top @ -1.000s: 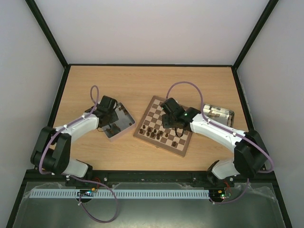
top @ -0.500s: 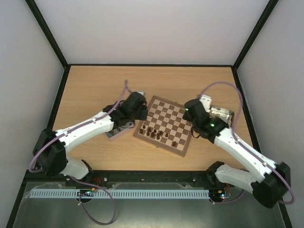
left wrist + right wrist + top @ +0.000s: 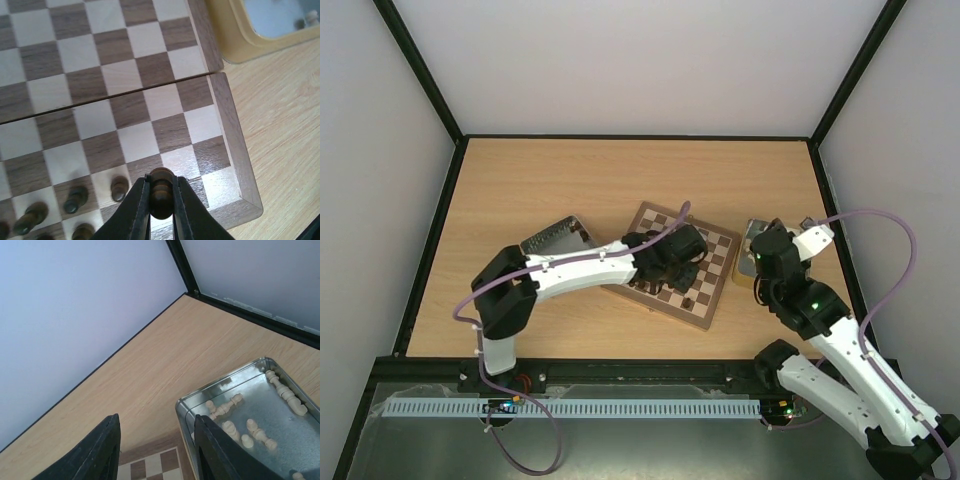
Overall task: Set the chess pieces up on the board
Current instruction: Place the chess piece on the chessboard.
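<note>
The board [image 3: 663, 221] lies mid-table, with several dark chess pieces [image 3: 649, 281] standing along its near rows. My left gripper [image 3: 687, 248] reaches across the board and is shut on a dark brown chess piece [image 3: 161, 191]. It holds the piece just above a square near the board's near right corner [image 3: 100, 75]. Other dark pieces [image 3: 119, 188] stand to its left. My right gripper [image 3: 766, 256] is open and empty, lifted beside the board's right edge. Its wrist view looks between its fingers [image 3: 102, 450] at a board corner [image 3: 150, 469].
A metal tray [image 3: 186, 412] holding several cream chess pieces [image 3: 257, 432] sits right of the board, mostly under my right arm in the top view. Its yellow side shows in the left wrist view [image 3: 235, 47]. A second grey tray [image 3: 556, 236] lies left of the board.
My left arm swung from the left tray across the board and now holds a dark piece over its right side. My right arm pulled off the board toward the right tray.
</note>
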Robot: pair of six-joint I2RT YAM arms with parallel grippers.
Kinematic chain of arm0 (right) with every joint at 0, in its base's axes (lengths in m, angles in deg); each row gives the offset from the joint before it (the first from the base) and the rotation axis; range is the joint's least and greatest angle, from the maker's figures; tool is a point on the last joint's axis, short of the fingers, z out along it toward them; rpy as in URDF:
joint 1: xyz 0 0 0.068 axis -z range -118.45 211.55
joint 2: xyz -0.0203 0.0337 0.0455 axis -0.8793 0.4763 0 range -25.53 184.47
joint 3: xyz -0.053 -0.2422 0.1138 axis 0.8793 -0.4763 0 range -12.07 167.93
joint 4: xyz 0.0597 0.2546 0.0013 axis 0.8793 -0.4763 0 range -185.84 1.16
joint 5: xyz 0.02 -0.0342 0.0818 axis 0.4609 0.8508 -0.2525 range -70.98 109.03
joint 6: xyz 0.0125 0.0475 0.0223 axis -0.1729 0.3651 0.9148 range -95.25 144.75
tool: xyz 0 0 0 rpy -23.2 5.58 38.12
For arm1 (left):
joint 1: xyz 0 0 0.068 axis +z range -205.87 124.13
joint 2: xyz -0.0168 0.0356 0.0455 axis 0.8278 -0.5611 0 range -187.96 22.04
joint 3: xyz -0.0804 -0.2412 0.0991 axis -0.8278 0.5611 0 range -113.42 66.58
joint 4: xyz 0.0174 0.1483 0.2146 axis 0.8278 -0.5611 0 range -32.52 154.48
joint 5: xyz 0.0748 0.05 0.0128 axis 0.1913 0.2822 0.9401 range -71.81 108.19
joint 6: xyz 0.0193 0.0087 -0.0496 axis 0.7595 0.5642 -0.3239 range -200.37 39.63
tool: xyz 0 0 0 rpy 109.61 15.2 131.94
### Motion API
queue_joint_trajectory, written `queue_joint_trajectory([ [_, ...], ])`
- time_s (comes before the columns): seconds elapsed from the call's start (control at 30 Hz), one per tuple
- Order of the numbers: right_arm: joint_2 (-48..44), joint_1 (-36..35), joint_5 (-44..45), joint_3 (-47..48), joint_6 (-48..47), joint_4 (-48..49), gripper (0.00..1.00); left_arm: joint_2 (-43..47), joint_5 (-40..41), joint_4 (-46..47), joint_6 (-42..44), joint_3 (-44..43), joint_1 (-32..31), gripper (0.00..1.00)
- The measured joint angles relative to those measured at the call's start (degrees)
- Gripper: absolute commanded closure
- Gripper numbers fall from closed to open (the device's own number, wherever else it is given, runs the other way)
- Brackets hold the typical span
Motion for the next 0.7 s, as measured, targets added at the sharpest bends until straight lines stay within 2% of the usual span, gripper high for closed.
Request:
queue_joint_trajectory([
  [0.3,0.17,0.00,1.01,-1.20,0.42,-0.13,0.59,-8.66,-3.58,-5.40,2.16,-5.75,-1.25,0.88],
  [0.7,0.83,0.00,0.57,-1.60,0.39,-0.04,0.59,-10.93,-3.93,-8.74,2.56,-7.52,-1.31,0.85],
])
